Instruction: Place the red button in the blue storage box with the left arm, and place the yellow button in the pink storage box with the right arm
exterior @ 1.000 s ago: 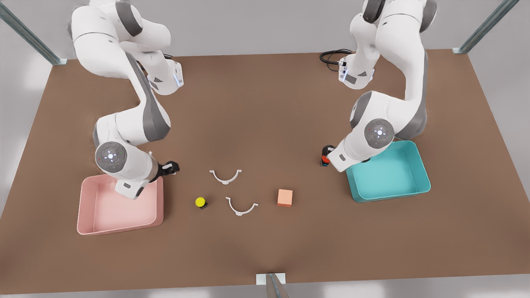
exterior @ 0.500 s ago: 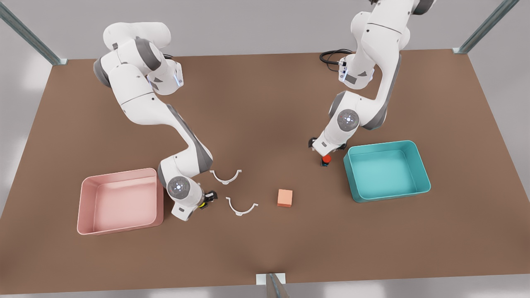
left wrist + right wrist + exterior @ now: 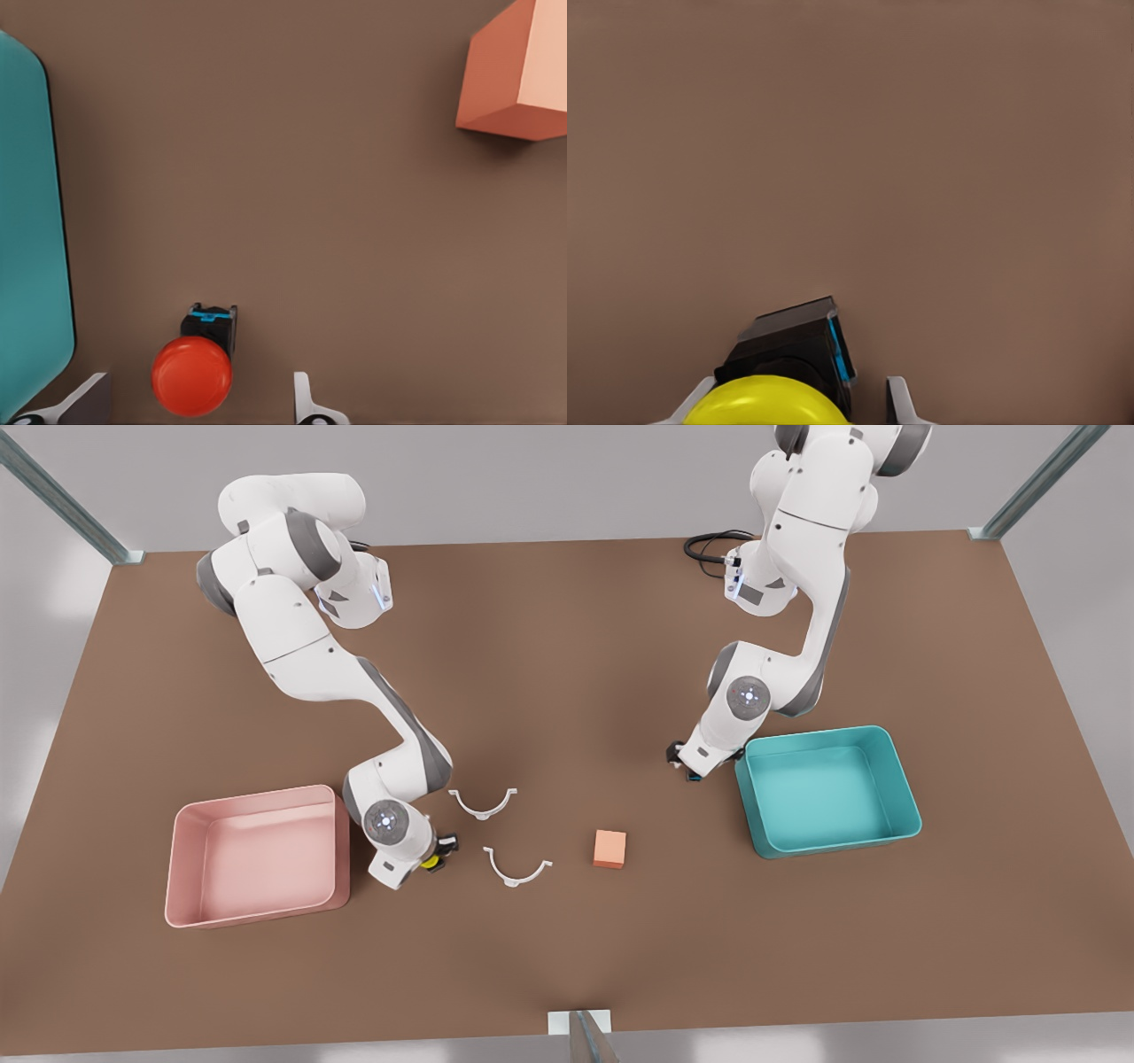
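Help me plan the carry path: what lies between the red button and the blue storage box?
Nothing: in the left wrist view, bare brown table separates the red button from the blue storage box.

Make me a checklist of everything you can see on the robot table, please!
Surface: brown table, flat.
Job's things: red button on the table beside the blue storage box; yellow button on the table near the pink storage box. Both boxes hold nothing.
Clutter: peach cube; two white curved clips.
Grippers: left gripper open, fingers either side of the red button; right gripper open around the yellow button.
Cables: black cable at the table's far edge.
Surroundings: grey wall, metal frame posts.
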Controlling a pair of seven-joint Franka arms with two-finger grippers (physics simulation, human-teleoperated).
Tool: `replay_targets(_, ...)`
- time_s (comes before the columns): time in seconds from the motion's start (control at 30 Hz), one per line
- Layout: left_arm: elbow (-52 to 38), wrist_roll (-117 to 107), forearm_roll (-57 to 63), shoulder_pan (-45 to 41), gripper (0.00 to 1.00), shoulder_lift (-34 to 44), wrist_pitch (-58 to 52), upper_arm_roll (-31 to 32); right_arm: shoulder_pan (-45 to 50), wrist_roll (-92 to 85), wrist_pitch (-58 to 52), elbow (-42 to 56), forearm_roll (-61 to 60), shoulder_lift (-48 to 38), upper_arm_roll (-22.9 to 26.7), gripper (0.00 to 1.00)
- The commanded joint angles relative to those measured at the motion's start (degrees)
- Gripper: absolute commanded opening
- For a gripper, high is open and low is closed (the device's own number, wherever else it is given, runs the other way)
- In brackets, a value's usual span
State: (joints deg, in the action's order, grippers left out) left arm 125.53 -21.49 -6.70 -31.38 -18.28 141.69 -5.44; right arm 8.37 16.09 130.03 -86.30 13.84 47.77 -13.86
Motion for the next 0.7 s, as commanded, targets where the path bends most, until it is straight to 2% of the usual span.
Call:
replay_targets(0.0,0.59,-3.21,0.11,0.0,1.0,0.0,0.95,-0.01,-0.11,3.95,3.82,-0.1,1.63,-0.05,-0.02,0.75)
replay_targets(0.13,0.77,-3.3,0.02,0.0,1.0,-1.84,0.95,-0.01,-0.02,4.22,5.15,-0.1,1.54,0.04,-0.2,0.75)
replay_targets(0.17,0.59,-3.39,-0.16,0.0,1.0,-2.63,1.74,-0.01,-0.02,4.22,5.94,-0.27,1.54,0.04,-0.2,0.72)
replay_targets(0.2,0.59,-3.39,-0.24,0.0,1.0,-3.78,3.24,-0.01,-0.02,4.22,6.03,-0.27,1.54,0.04,-0.2,0.63)
replay_targets(0.27,0.42,-3.39,-0.24,0.0,1.0,-4.22,3.59,-0.01,-0.02,4.22,6.03,-0.27,1.54,0.04,-0.2,0.55)
replay_targets(0.3,0.33,-3.3,-0.16,0.0,0.93,-4.3,3.59,-0.01,-0.02,4.13,6.03,-0.27,1.54,0.04,-0.2,0.49)
replay_targets(0.33,0.24,-3.3,-0.16,0.0,0.8,-4.74,3.76,-0.01,0.07,4.13,5.94,-0.27,1.54,0.04,-0.2,0.49)
replay_targets(0.37,0.24,-3.3,-0.16,0.0,0.72,-5.36,4.56,-0.01,0.07,4.13,5.94,-0.27,1.54,0.04,-0.2,0.49)
replay_targets(0.53,0.15,-3.21,-0.16,-0.08,0.56,-5.62,4.73,-0.01,-0.02,3.87,5.85,-0.01,1.63,-1.45,-0.55,0.47)
replay_targets(0.6,0.15,-3.3,-0.16,-0.08,0.56,-5.62,4.73,-0.01,-0.46,3.52,5.24,-0.18,1.54,-4.61,-0.55,0.47)
replay_targets(0.67,-0.11,-3.3,-0.16,-0.08,0.55,-4.75,4.47,-0.01,-6.43,1.85,1.11,-0.1,1.54,-8.04,-3.97,0.47)
